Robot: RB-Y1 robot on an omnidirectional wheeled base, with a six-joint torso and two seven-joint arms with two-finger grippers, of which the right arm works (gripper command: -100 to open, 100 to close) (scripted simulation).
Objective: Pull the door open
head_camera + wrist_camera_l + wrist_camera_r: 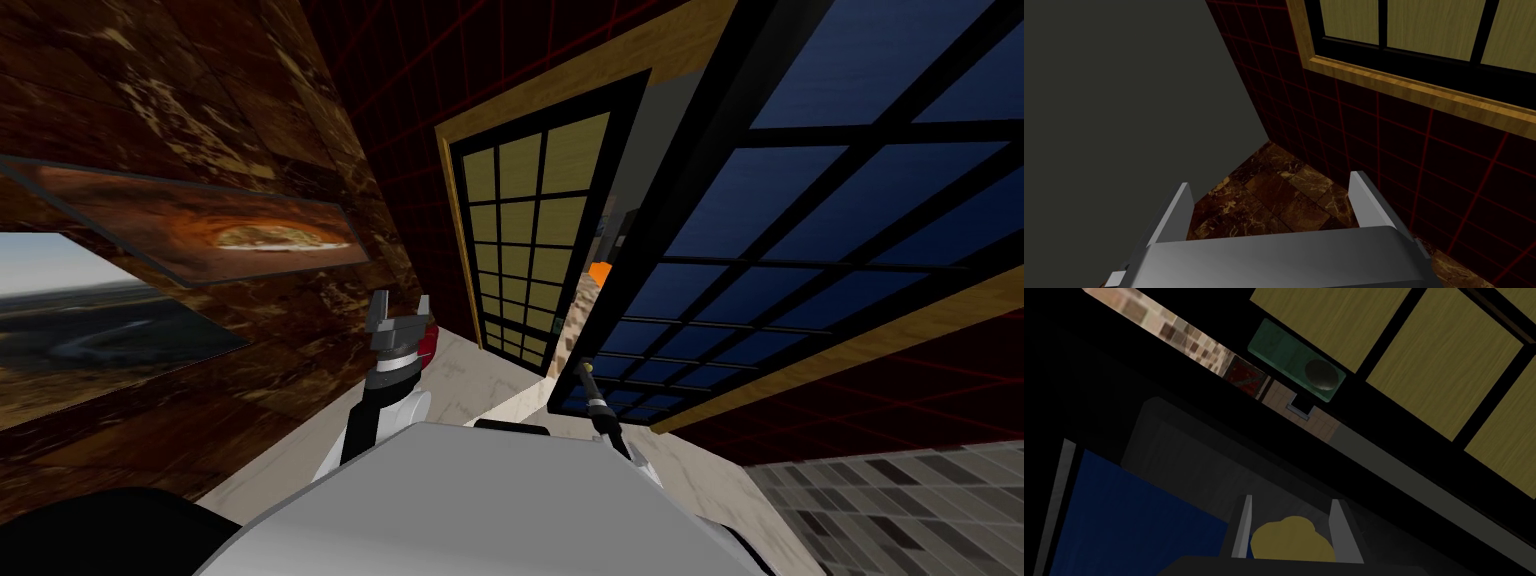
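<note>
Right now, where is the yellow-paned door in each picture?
Head view: yellow-paned door, centre, left of the blue-paned door.
Left wrist view: past the open left hand, inside a wooden frame.
Right wrist view: past the right hand gripping a yellow knob.
Shared landmark: its black bars.

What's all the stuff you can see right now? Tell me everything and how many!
Blue-paned door leaf: one, black bars and blue panes, swung toward me on the right.
Yellow-paned door leaf: one, black bars and yellow panes, beside the blue one.
Door frame: one, tan wood, around both leaves.
Yellow knob: one, by the blue-paned leaf's edge, between my right fingers.
Green plate: one, carrying a dark knob, on the yellow-paned leaf.
Wall pictures: two, an orange-brown one and a landscape, on the brown marbled wall on the left.
Left gripper: one, grey, open, raised near the pictures.
Right gripper: one, grey, shut on the yellow knob.
</note>
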